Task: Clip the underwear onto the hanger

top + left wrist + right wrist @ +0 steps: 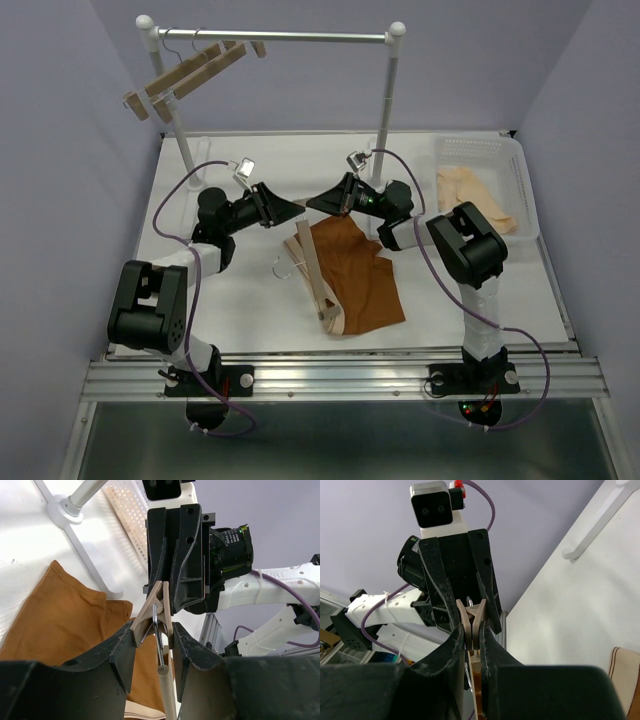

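- Far left: a garment rail (pixel 280 37) stands on the counter (pixel 230 300), with spare wooden hangers (pixel 185 78) hooked at its left end.
- My left pincer (pixel 297 210) reaches in from the left, near the middle of the counter. In the left wrist view its two fingers (pixel 127 647) are drawn partway in and press on the splayed tail ends of the far clip (pixel 155 612), one on each side.
- The hanger (pixel 315 275) runs from that far clip toward the near edge. Its bar lies across the left part of the underwear (pixel 360 275), and its wire hook (pixel 283 268) points left.
- My right pincer (pixel 472 632) meets the left one tip to tip, coming from the right. Its fingers are almost fully closed, with only the two halves of the same clip between them.
- The underwear lies spread flat at the centre of the counter, its pale waistband (pixel 350 328) along its left side. The near end of the hanger rests just beside the waistband.
- Far right: a white basket (pixel 520 175) sits on the counter holding a cream garment (pixel 475 195), well apart from the underwear.
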Robot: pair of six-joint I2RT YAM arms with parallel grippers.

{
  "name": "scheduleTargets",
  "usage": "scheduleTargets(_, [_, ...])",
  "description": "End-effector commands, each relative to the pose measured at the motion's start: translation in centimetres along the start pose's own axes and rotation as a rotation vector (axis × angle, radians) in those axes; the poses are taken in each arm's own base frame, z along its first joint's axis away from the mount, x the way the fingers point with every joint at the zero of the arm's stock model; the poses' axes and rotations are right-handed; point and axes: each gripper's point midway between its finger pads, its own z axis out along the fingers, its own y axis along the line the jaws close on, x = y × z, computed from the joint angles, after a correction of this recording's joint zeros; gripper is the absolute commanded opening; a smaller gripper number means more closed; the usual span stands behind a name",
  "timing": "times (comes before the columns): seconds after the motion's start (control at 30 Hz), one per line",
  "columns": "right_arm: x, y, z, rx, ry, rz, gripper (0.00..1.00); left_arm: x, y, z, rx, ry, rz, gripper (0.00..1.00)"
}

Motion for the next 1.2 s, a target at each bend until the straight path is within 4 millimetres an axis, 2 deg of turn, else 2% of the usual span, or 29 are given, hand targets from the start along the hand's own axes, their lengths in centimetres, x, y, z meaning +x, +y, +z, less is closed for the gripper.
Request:
scheduleTargets(0.0, [0.2, -0.2, -0.3, -0.008, 0.003, -0.044, 0.01, -0.7, -4.3, -0.1, 0.171, -0.003, 0.123, 0.29])
scheduleTargets(0.03, [0.3, -0.3, -0.3, -0.005, 0.004, -0.046, 0.01, -0.7, -4.5, -0.1, 0.177, -0.003, 0.126, 0.34])
scheduleTargets(0.07, [0.2, -0.2, -0.3, -0.005, 0.005, -0.049, 0.01, -0.7, -4.6, -0.1, 0.178, -0.002, 0.123, 0.47])
scheduleTargets(0.27, [0.5, -0.1, -0.4, -0.011, 0.015, -0.047, 0.01, -1.2, -4.9, 0.0, 0.182, -0.004, 0.127, 0.56])
scheduleTargets(0.47, [0.6, 0.1, -0.4, -0.025, 0.022, -0.049, 0.01, -1.1, -4.6, 0.1, 0.177, 0.003, 0.115, 0.56])
scheduleTargets(0.67, [1.3, 1.2, -0.4, -0.066, 0.045, -0.052, 0.01, -1.3, -4.1, 0.5, 0.161, 0.0, 0.101, 0.55])
scheduleTargets(0.77, [1.5, 1.5, -0.5, -0.084, 0.054, -0.039, 0.01, -1.5, -4.2, 0.5, 0.166, -0.002, 0.107, 0.45])
scheduleTargets(0.87, [1.7, 1.9, -0.7, -0.116, 0.053, -0.033, 0.01, -1.6, -4.5, 0.5, 0.173, -0.007, 0.113, 0.43])
scheduleTargets(1.03, [1.7, 1.4, -0.6, -0.102, 0.054, -0.021, 0.02, -1.5, -4.8, 0.3, 0.184, -0.004, 0.113, 0.36])
scheduleTargets(1.07, [1.7, 1.0, -0.6, -0.077, 0.051, -0.017, 0.09, -1.5, -4.9, 0.2, 0.185, -0.007, 0.115, 0.32])
scheduleTargets(1.1, [1.6, 0.7, -0.6, -0.06, 0.044, -0.02, 0.25, -1.5, -4.9, 0.2, 0.183, -0.01, 0.116, 0.29])
scheduleTargets(1.13, [1.5, 0.4, -0.6, -0.039, 0.038, -0.026, 0.49, -1.4, -4.9, 0.1, 0.182, -0.011, 0.116, 0.24])
scheduleTargets(1.17, [1.3, -0.5, -0.5, 0.026, 0.026, -0.034, 0.6, -1.3, -5.0, 0.1, 0.182, -0.011, 0.118, 0.17])
